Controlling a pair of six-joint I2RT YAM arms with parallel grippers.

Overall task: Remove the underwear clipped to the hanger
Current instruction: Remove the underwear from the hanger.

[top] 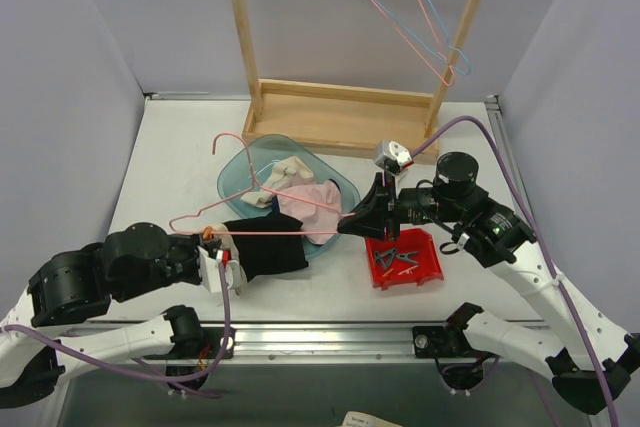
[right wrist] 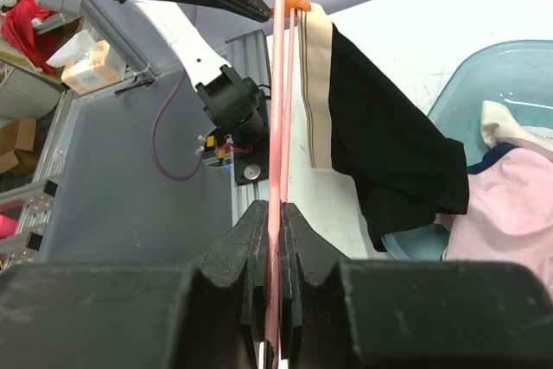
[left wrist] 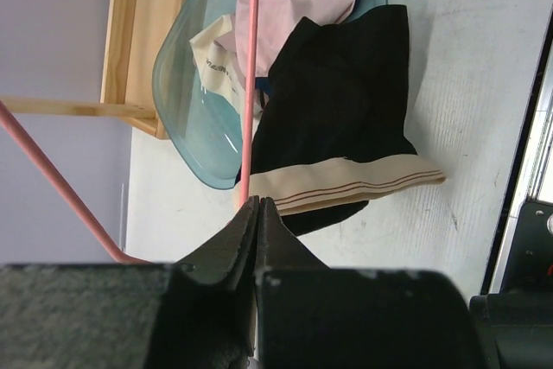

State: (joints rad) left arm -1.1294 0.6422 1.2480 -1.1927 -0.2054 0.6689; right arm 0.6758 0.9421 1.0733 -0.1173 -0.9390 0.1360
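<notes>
Top view, hold: the right tool (top: 355, 219) is clamped on one end of the pink hanger (top: 300, 232) and carries it roughly level above the worktop (top: 170, 157). This is probably so the other arm can work the clip.
Top view, clip end: the left tool (top: 212, 239) sits at the bar's opposite end, right at the orange clothespin (top: 207, 233).
Top view, garments: the black underwear (top: 265, 252) hangs from the bar beside the blue bowl (top: 232, 172). The pink underwear (top: 310, 202) lies inside the bowl, off the hanger.
Left wrist, jaws: they are pressed together at the end of the bar, and whether the clothespin is caught between them is hidden.
Left wrist, cloth: it is black and limp, with a beige waistband (left wrist: 346, 186) crossed by thin dark lines, and its lower edge is near the bowl's rim.
Right wrist, grip: the fingers are closed on the hanger wire, which runs straight out between them.
Right wrist, attachment: the waistband is pinned to the bar by the clothespin, with the left tool's tips touching that clip. The rest of the cloth sags free below, so it should drop once the clip is opened.
</notes>
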